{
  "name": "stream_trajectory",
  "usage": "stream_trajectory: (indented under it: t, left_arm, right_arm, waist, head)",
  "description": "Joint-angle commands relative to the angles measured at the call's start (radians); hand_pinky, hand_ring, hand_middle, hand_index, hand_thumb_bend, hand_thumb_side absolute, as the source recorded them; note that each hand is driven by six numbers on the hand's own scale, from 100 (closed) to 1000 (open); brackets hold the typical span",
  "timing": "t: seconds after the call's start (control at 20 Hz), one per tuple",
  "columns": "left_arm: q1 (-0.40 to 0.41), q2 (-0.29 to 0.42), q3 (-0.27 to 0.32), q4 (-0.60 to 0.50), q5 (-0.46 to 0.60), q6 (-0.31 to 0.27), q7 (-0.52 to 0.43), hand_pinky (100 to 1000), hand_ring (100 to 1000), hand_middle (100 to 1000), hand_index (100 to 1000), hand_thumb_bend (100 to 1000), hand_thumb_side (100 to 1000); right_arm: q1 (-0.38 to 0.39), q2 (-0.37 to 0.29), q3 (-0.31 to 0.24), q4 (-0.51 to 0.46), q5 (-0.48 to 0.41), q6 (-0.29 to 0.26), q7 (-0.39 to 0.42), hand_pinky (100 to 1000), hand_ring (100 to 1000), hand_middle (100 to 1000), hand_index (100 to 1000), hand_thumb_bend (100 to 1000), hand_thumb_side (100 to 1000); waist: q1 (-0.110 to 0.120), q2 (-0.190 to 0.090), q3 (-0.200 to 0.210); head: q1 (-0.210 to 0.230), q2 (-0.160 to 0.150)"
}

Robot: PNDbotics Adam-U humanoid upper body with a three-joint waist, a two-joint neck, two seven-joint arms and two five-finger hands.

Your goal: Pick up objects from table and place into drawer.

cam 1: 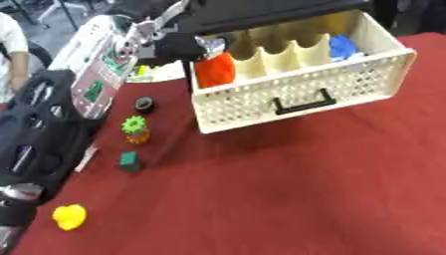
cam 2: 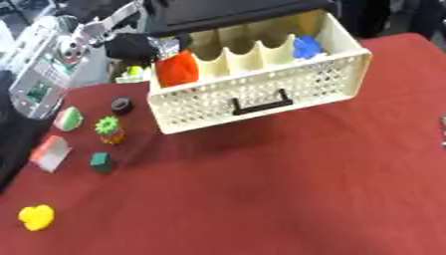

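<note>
left hand (cam 2: 144, 46) reaches from the upper left over the left end of the cream drawer (cam 2: 261, 94), dark and bunched beside the red thing (cam 2: 177, 70) in the leftmost compartment; whether its fingers pinch that thing or have let go, i cannot tell. the step looks like a placing; next it likely calls for lifting clear and going for a table piece. right hand shows nowhere. counted: one red and one blue thing (cam 2: 306, 47) in the drawer; on the cloth one black ring (cam 2: 122, 105), one green-topped toy (cam 2: 109, 129), one green block (cam 2: 101, 162), one yellow toy (cam 2: 37, 217), one green-and-white piece, one white piece with a reddish top.
</note>
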Motion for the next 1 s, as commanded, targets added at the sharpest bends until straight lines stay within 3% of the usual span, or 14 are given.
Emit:
stream_trajectory:
  t: [0.05, 0.1, 0.45, 0.75, 1.0]
  left_arm:
    - [-0.003, 0.042, 0.031, -0.096, 0.057, 0.025, 0.068, 476, 698, 730, 884, 138, 667]
    - [0.007, 0.050, 0.036, -0.133, 0.086, 0.043, 0.098, 446, 670, 699, 856, 100, 676]
    - [0.078, 0.098, 0.085, -0.373, 0.350, 0.196, 0.312, 398, 605, 621, 777, 100, 671]
    - [0.170, 0.148, 0.119, -0.534, 0.473, 0.258, 0.426, 368, 576, 592, 753, 100, 676]
    - [0.298, 0.186, 0.152, -0.687, 0.550, 0.297, 0.516, 368, 569, 593, 777, 100, 711]
  right_arm:
    - [-0.005, -0.023, -0.007, -0.006, -0.001, 0.000, 0.003, 446, 465, 406, 747, 100, 435]
    - [-0.002, -0.025, -0.007, -0.006, 0.000, 0.000, 0.003, 446, 465, 406, 747, 100, 435]
    - [0.013, -0.038, -0.009, -0.006, 0.010, 0.007, 0.006, 447, 465, 406, 747, 100, 440]
    - [0.031, -0.066, -0.009, -0.006, 0.032, 0.023, 0.020, 446, 464, 405, 746, 100, 452]
    - [0.049, -0.119, -0.003, -0.006, 0.074, 0.044, 0.063, 444, 462, 410, 745, 100, 476]
  waist:
    - [-0.016, -0.029, 0.008]
    - [-0.019, -0.030, 0.011]
    - [-0.048, -0.036, 0.035]
    - [-0.076, -0.045, 0.054]
    - [-0.096, -0.053, 0.071]
  head:
    - [-0.010, 0.014]
    - [-0.013, 0.019]
    - [-0.022, 0.037]
    - [-0.029, 0.042]
    - [-0.041, 0.049]
